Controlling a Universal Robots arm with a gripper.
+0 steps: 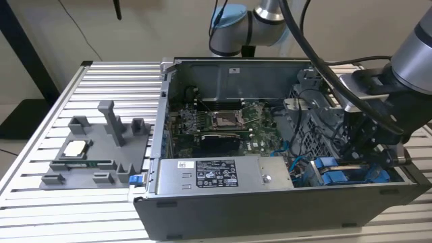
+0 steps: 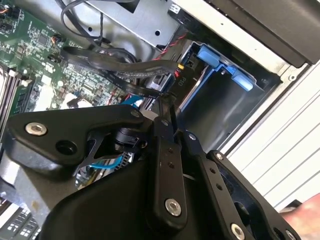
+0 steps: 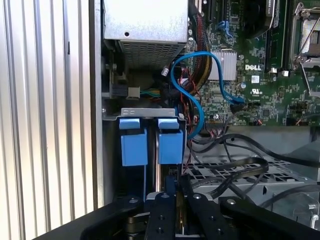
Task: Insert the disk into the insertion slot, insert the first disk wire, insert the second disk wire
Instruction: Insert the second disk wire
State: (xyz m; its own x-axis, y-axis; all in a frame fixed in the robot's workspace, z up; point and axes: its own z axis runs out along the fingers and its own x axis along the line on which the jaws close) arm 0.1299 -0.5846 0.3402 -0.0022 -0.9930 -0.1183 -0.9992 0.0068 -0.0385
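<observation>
Ribbed metal desk against a plain wall

The silvery slatted desk (image 1: pixel 40 142) stands before a pale beige wall (image 1: pixel 148 25); a dark upright post (image 1: pixel 24 45) rises at the exterior view's left.

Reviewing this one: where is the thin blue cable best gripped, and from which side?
Probably grip the blue cable on its lower run beside the blue carrier tabs, coming in through the case's open side. That stretch stands clear of the motherboard; its far end looks plugged into the board, and its bay end is hidden.
</observation>
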